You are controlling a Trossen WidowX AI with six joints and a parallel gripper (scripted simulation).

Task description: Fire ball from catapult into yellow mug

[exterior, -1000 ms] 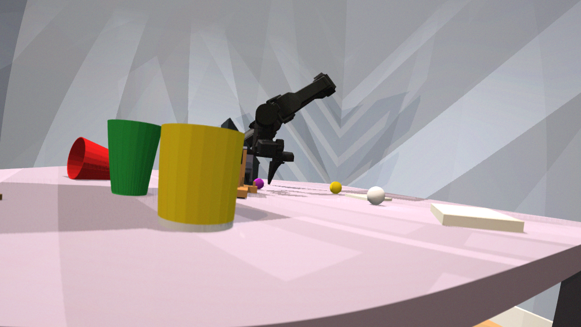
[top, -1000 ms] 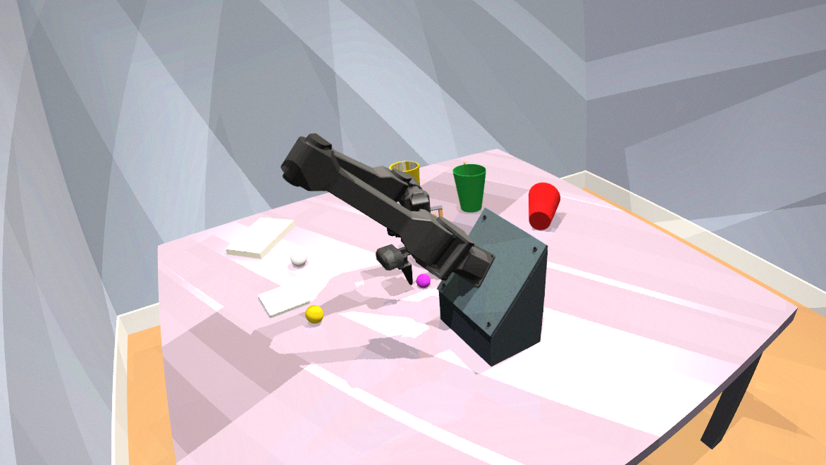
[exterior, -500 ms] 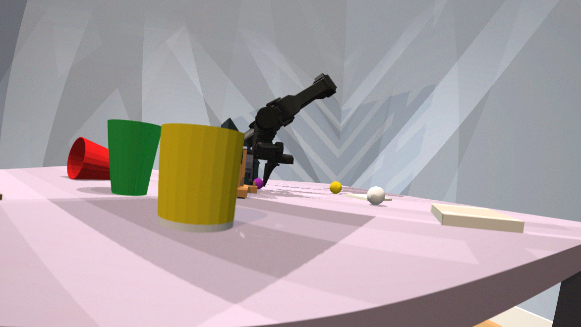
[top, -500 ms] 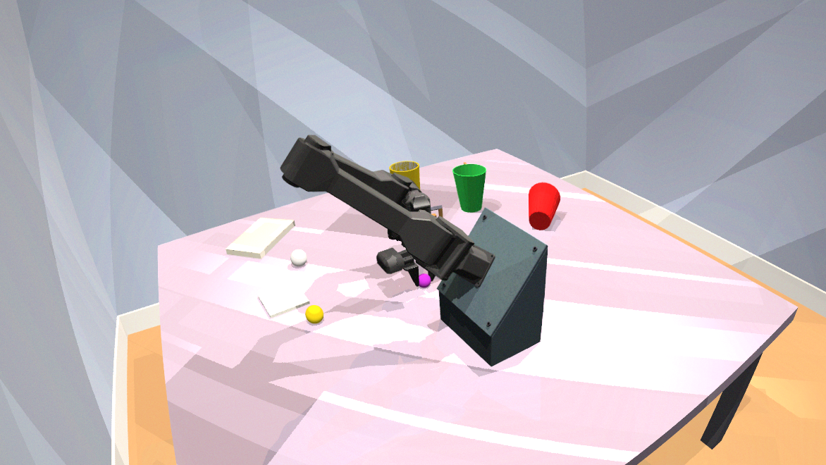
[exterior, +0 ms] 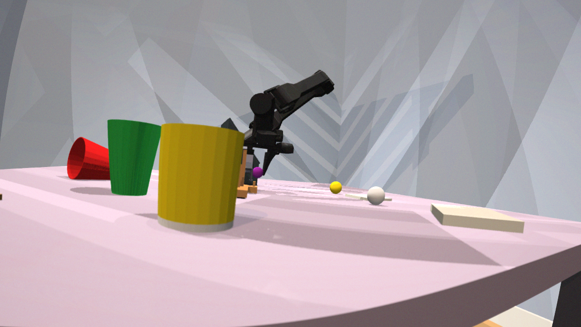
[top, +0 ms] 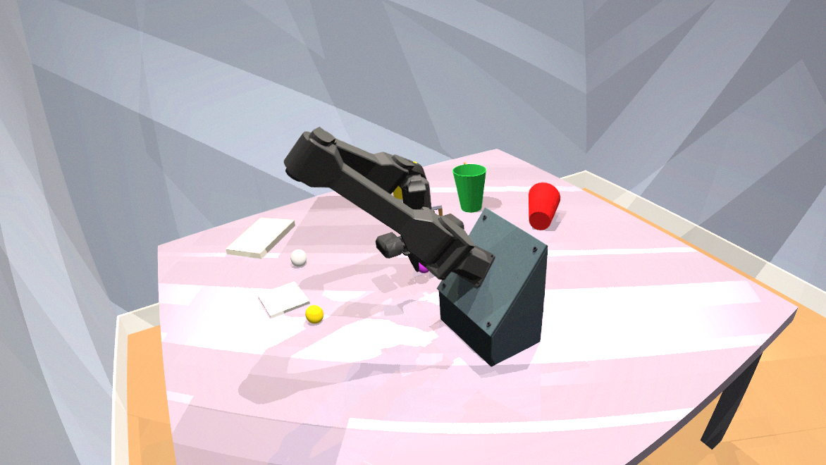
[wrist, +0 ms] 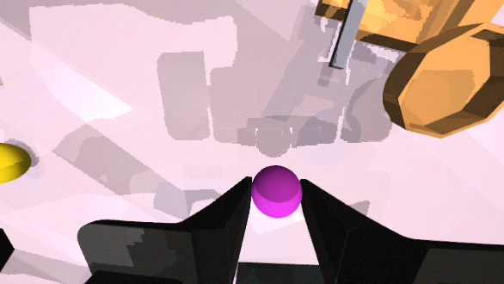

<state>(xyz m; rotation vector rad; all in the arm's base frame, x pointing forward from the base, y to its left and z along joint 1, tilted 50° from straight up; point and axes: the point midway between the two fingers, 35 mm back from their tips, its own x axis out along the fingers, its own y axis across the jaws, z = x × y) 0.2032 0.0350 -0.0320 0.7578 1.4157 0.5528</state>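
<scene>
My gripper [top: 420,268] [exterior: 261,172] [wrist: 275,183] is shut on the purple ball [top: 423,269] [exterior: 257,172] [wrist: 277,202], which sits between the fingertips a little above the table. The orange wooden catapult [exterior: 240,173] [wrist: 397,23] stands close by, its cup at the upper right of the wrist view, beyond the ball and to its right. A grey bar [wrist: 350,36] sticks out from it. In the top view my arm hides most of the catapult. The yellow mug [top: 398,193] [exterior: 199,174] stands upright, large in the exterior view and mostly behind my arm in the top view.
A green cup [top: 469,190] [exterior: 132,160] stands upright; a red cup [top: 543,201] [exterior: 95,162] lies on its side. A yellow ball [top: 314,314] [exterior: 335,187] [wrist: 10,163], a white ball [top: 298,257] [exterior: 375,195] and two pale slabs [top: 261,235] [top: 284,300] lie on the table. A dark wedge [top: 514,288] bears my arm.
</scene>
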